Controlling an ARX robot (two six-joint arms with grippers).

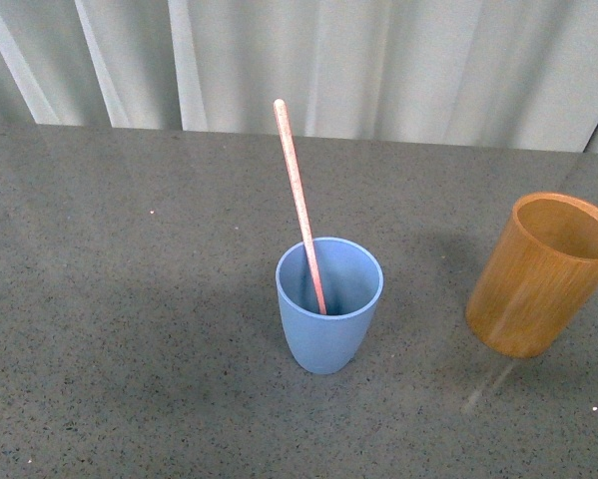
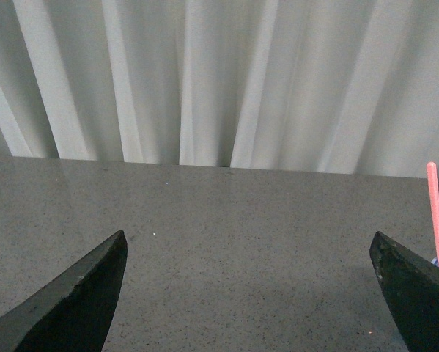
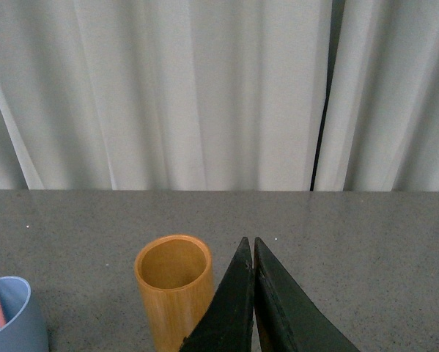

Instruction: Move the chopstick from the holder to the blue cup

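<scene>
The blue cup [image 1: 329, 306] stands nearest on the gray table [image 1: 129, 329]. The chopstick [image 1: 299, 205] is inside it, leaning back and to the left, with its top end high above the rim. Nothing blocks the cup. The holder [image 1: 541, 274] stands upright to the right, well apart from the cup, and it looks empty. Behind the table hangs a white curtain [image 1: 378, 60]. The left gripper [image 2: 248, 293] has its fingers wide apart and holds nothing. The right gripper [image 3: 253, 293] has its fingers pressed together, with nothing between them.

a grey speckled table [image 1: 129, 299] carries the blue cup [image 1: 326, 334] and, well apart, the holder [image 1: 538, 284].
</scene>
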